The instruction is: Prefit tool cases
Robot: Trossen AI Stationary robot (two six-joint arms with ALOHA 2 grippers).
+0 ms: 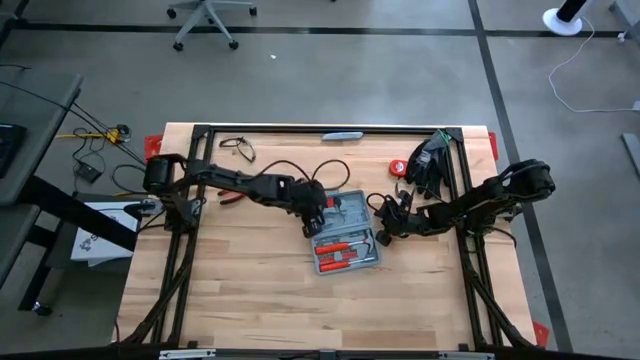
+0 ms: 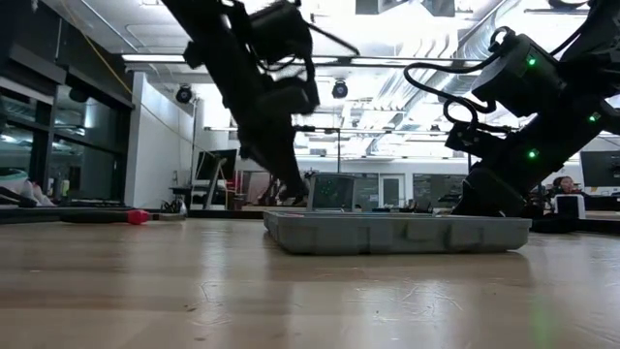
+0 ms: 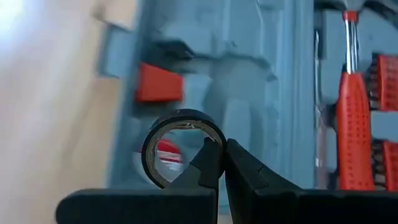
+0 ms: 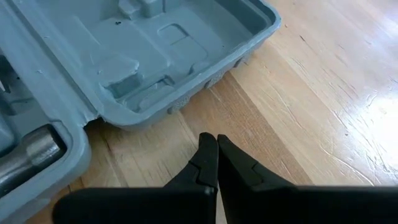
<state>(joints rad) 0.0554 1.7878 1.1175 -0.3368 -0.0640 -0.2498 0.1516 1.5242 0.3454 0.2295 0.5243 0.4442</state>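
The tool case [image 1: 345, 245] lies open near the middle of the surface [image 1: 250, 300], with tools in its front half. My left hand [image 1: 313, 222] sits over the case's left edge with a roll of tape [image 3: 180, 146] on its fingers, and my right hand [image 1: 383, 236] rests just beside the case's right edge.

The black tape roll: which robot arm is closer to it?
Left. The left gripper is shut on the black tape roll above the open tool case; the right gripper is shut beside the case, over bare table.
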